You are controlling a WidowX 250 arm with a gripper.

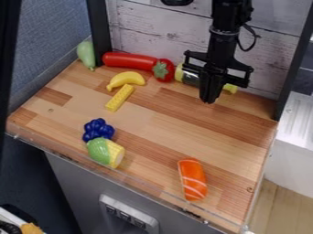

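Observation:
My gripper (209, 97) hangs fingers-down over the back right part of the wooden table (183, 121), with its fingers together and nothing visible between them. Partly hidden behind it lies a pale yellow and dark object (191, 77), with a small yellow end (230, 88) showing to the right. Left of these sit a red strawberry-like toy (163, 70) and a long red toy (129, 60). A yellow banana (126, 79) curves just above a yellow stick (120, 98).
Blue grapes (98, 130) touch a green-husked corn (105, 152) at the front left. An orange, white-striped salmon piece (192, 179) lies at the front right. A green toy (85, 54) rests in the back left corner. Dark posts and a wall (159, 29) bound the back.

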